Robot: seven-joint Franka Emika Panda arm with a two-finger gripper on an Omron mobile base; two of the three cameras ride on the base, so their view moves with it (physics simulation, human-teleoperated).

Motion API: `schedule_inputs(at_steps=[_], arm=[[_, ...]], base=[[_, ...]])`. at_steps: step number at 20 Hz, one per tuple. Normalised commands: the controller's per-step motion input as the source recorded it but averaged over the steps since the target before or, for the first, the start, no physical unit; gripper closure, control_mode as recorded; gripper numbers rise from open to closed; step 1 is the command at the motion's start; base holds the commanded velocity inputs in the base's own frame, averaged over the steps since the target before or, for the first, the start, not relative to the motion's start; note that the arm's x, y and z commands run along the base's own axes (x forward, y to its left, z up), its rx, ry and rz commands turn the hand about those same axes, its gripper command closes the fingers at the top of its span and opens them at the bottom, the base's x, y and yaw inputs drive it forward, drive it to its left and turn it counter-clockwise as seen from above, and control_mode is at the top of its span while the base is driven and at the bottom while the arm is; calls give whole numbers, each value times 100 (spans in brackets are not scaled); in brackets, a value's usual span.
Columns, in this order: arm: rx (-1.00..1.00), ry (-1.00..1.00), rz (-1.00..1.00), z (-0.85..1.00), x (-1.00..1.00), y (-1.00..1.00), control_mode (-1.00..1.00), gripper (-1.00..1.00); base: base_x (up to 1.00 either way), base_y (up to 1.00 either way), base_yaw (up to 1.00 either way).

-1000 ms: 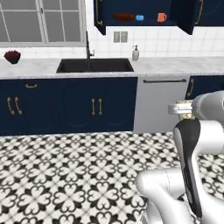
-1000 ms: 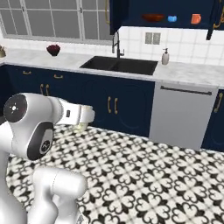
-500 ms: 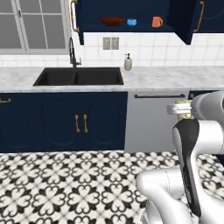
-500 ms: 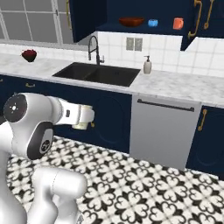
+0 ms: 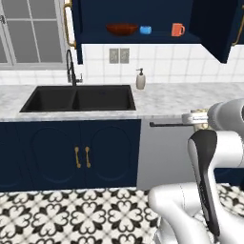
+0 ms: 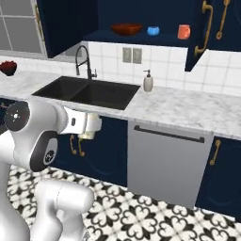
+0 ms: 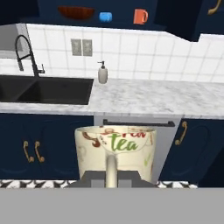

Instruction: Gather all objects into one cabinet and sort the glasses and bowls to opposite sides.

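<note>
My gripper (image 7: 111, 176) is shut on the handle of the cream mug (image 7: 115, 148), which has "tea" printed on it and is held upright in front of the dishwasher. The same mug (image 6: 88, 132) hangs at the end of my arm, well below the open navy wall cabinet (image 5: 143, 38). On the cabinet's shelf stand the reddish-brown wooden bowl (image 5: 122, 28) at the left, the small blue cup (image 5: 146, 30) beside it, and the orange mug (image 5: 177, 30) further right. Bowl (image 7: 76, 12), blue cup (image 7: 105, 16) and orange mug (image 7: 140, 16) also appear at the top of the hand view.
Below the cabinet runs a marble counter (image 5: 167, 97) with a black double sink (image 5: 78, 97), a black faucet (image 5: 71, 66) and a soap dispenser (image 5: 140, 79). A steel dishwasher (image 6: 164, 160) sits under it among navy base cabinets. The cabinet's right door (image 5: 212, 28) juts outward.
The whole picture has shifted and grown: the base has driven closer to the counter and sideways, bringing the open cabinet nearer. The mug stays in my shut gripper.
</note>
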Motion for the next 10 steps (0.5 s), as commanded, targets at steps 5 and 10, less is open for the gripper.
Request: schedule_inputs(at_steps=[5,10], arm=[[0,0,0,0,0,0,100,100],[0,0,0,0,0,0,100,100]], base=[[69,-10,-15],[69,0,-20]])
